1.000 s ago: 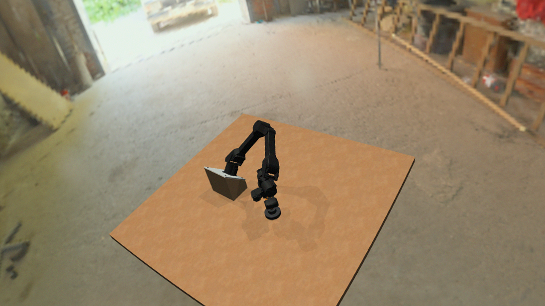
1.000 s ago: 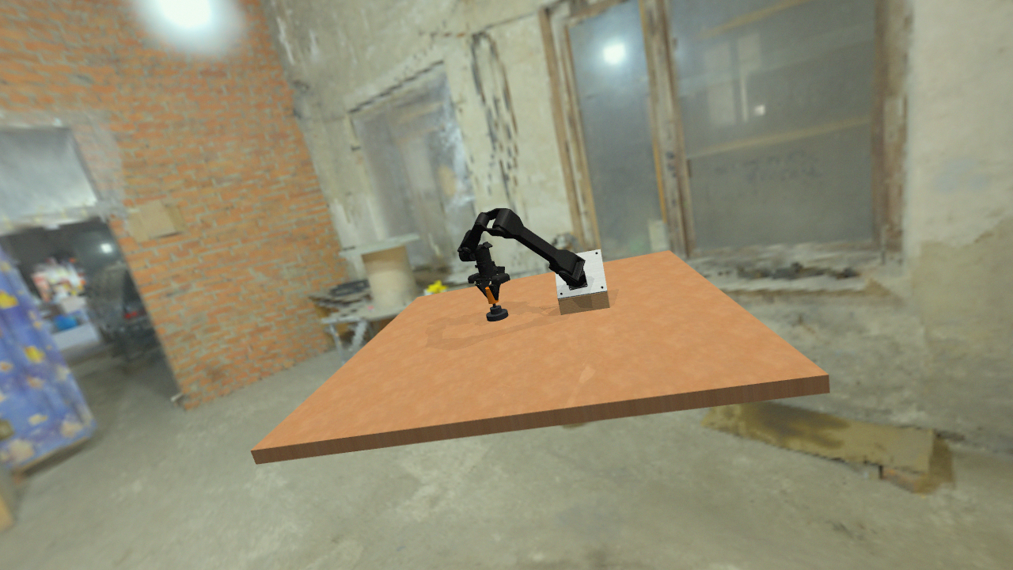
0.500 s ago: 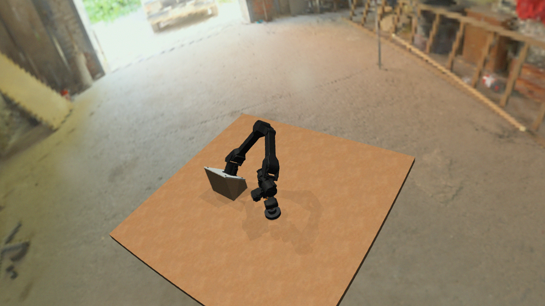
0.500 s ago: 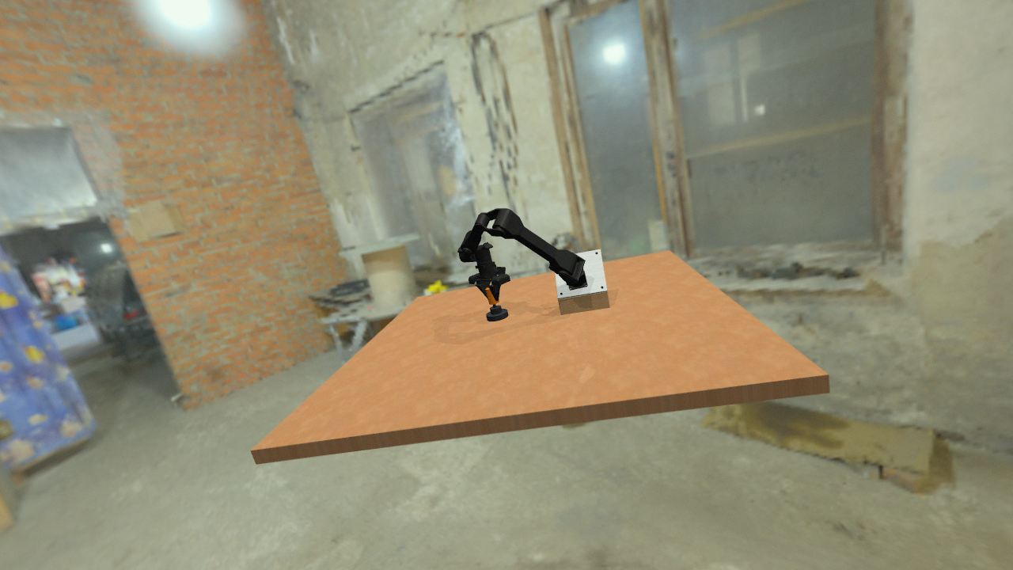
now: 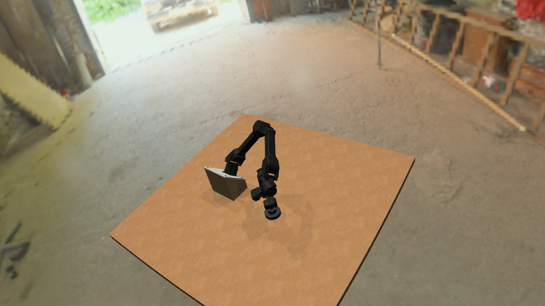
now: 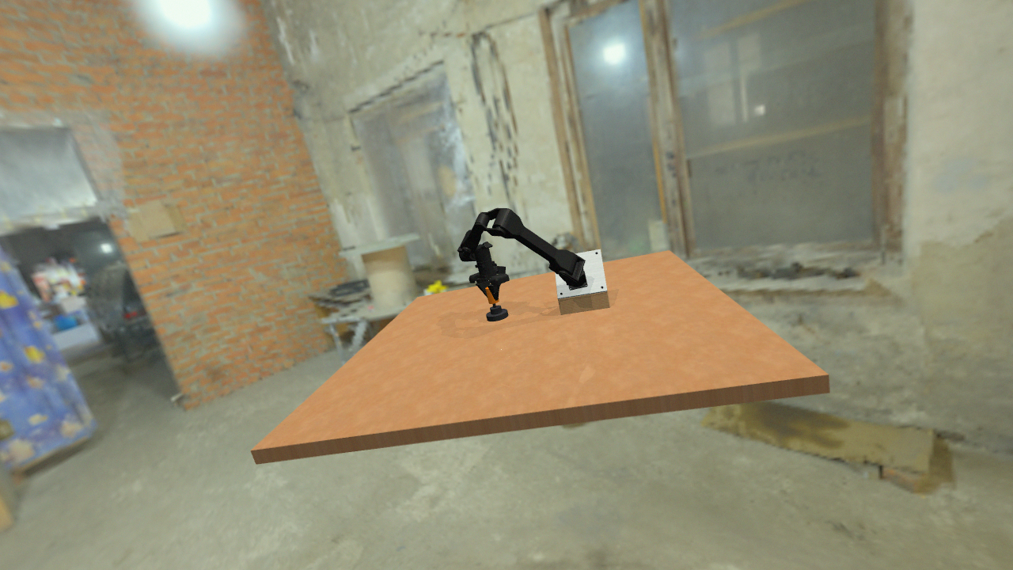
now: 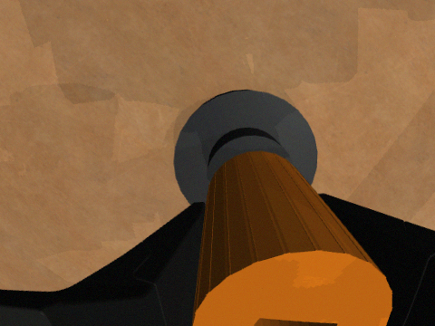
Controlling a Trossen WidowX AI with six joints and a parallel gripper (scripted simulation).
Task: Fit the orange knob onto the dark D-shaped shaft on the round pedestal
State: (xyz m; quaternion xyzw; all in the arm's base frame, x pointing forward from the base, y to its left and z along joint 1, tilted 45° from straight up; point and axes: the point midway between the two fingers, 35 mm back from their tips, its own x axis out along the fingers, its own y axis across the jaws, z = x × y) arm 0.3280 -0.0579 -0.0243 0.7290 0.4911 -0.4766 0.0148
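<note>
One orange knob (image 6: 491, 295) (image 7: 290, 226) is pinched in the gripper (image 5: 269, 196) (image 6: 491, 296) (image 7: 259, 209), directly above the round pedestal (image 5: 272, 213) (image 6: 497, 313) (image 7: 246, 110).

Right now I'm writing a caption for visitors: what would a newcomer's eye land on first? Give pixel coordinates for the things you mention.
Probably the orange knob (image 6: 491, 296) (image 7: 272, 208), held in the black gripper (image 6: 491, 298) above the dark round pedestal (image 5: 272, 214) (image 6: 497, 316) (image 7: 245, 106). Next, the black arm (image 5: 269, 145) (image 6: 534, 242), bent high over the orange-brown board (image 5: 213, 256) (image 6: 538, 375).
</note>
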